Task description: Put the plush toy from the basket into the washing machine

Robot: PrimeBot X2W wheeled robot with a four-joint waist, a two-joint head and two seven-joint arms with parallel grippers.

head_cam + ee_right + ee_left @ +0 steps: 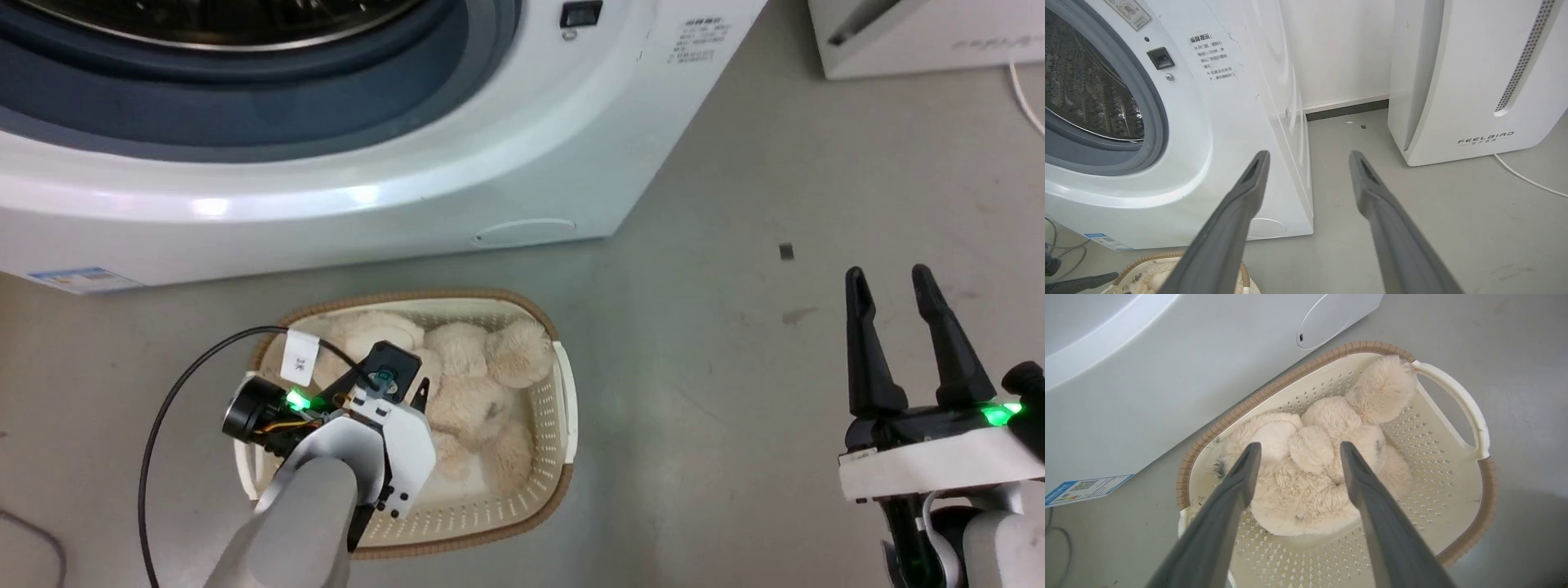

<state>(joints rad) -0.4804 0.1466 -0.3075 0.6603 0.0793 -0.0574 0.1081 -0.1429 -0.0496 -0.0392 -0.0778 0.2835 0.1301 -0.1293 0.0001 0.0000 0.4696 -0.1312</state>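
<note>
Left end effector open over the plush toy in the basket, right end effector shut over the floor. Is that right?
No: the right end effector is open, jaws apart, as the right wrist view shows. The left end effector is open over the plush toy in the basket.

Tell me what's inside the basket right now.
A cream plush toy lies curled in the basket, with bare perforated bottom showing around it. The left gripper hangs open over the plush toy. Anything underneath the plush toy is covered.
</note>
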